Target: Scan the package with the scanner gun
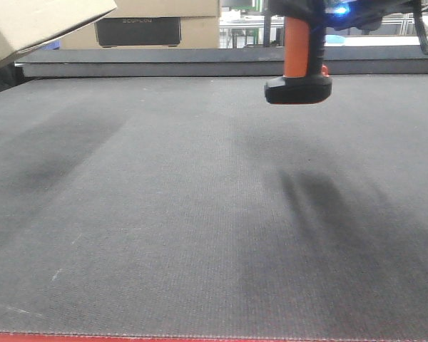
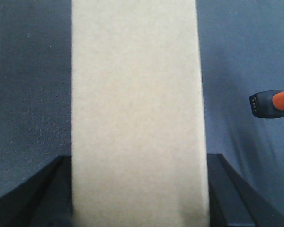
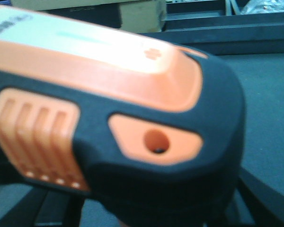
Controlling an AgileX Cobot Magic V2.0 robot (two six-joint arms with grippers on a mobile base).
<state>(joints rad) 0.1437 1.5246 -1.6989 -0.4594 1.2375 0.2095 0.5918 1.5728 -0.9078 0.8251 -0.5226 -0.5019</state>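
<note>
Up at the top right of the front view, the scanner gun (image 1: 298, 64) hangs clear of the grey worktop (image 1: 200, 214). Its long axis is straight up and down, handle down, flat black foot lowest. The head's cut off by the frame, with a blue light (image 1: 339, 10) glowing up there. The right tool (image 3: 151, 203) is clamped on it, dark fingers (image 3: 267, 194) poking out under the body. The pale label (image 3: 47, 33) on top of the gun has writing, too blurry to read. Top left, the package (image 1: 36, 25) is off the worktop too, tilted, squeezed in the left tool (image 2: 139, 158). From that wrist its long side runs up the frame. Behind sits a tan box (image 1: 200, 32) whose black panel (image 1: 138, 30) has faint lettering, can't make it out.
</note>
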